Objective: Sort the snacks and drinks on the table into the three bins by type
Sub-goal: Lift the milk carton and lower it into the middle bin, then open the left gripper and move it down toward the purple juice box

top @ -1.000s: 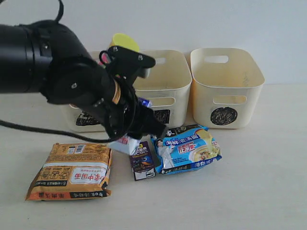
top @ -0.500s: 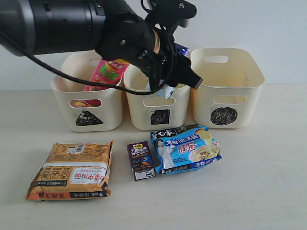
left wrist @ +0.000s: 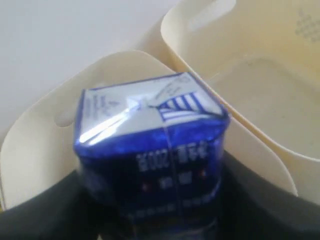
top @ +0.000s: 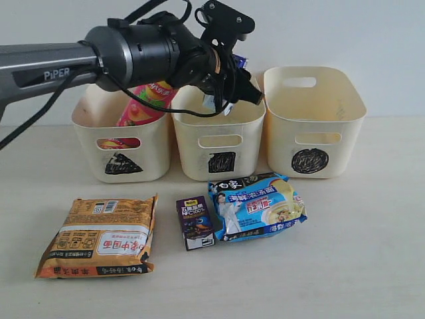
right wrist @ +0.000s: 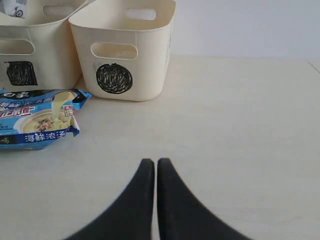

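Note:
My left gripper (top: pixel 229 88) is shut on a blue-and-white drink carton (left wrist: pixel 150 145), held above the rim of the middle bin (top: pixel 216 136), the one marked with a square. A pink chip can (top: pixel 147 100) leans in the left bin (top: pixel 123 143), marked with a triangle. The right bin (top: pixel 312 126), marked with a circle, shows nothing inside. On the table lie an orange-brown noodle packet (top: pixel 99 236), a small purple drink carton (top: pixel 196 222) and a blue noodle packet (top: pixel 259 206). My right gripper (right wrist: pixel 156 162) is shut and holds nothing, well above bare table. The yellow can is hidden.
The long black left arm (top: pixel 133 53) reaches across above the left and middle bins. A pale wall stands close behind the bins. In the right wrist view bare table (right wrist: pixel 240 125) stretches out to the side of the circle bin (right wrist: pixel 125 50).
The left arm rose from the table in front of the bins and carried the blue-and-white carton up and back, over the middle bin. The items on the table have not moved.

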`<state>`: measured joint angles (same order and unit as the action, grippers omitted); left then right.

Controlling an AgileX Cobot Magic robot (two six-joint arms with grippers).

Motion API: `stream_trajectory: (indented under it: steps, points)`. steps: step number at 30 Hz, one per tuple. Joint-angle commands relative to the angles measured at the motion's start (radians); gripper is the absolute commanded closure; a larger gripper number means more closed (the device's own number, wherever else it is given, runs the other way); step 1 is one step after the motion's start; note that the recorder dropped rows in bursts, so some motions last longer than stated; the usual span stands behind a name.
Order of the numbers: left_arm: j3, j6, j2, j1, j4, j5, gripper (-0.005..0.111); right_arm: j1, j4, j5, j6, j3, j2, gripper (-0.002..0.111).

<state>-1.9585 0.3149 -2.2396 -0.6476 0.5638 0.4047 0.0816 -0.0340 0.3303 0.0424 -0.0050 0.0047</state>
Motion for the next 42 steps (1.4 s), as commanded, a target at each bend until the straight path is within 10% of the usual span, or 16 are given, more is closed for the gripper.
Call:
stream_trajectory:
  steps: [1,11,20,25,35,42]
  points:
    - [-0.044,0.006,-0.019,0.001,0.03,-0.043,0.102,-0.002,0.002,-0.008,0.001,0.005,-0.005,0.109]
    - [-0.05,0.006,-0.035,0.001,0.058,-0.04,0.102,-0.002,0.002,-0.008,0.001,0.005,-0.005,0.109]
    - [-0.05,0.006,-0.035,0.001,0.058,-0.012,0.041,-0.002,0.002,-0.008,0.001,0.005,-0.005,0.109]
    - [-0.05,0.006,-0.035,-0.001,0.058,-0.012,0.029,-0.002,0.002,-0.008,0.001,0.005,-0.005,0.109]
    - [-0.05,0.006,0.012,-0.005,0.014,0.067,0.037,-0.002,0.002,-0.008,0.001,0.005,-0.005,0.109]
    - [-0.05,-0.089,0.089,-0.034,-0.038,0.231,0.102,-0.002,0.002,-0.008,0.001,0.005,-0.005,0.109]
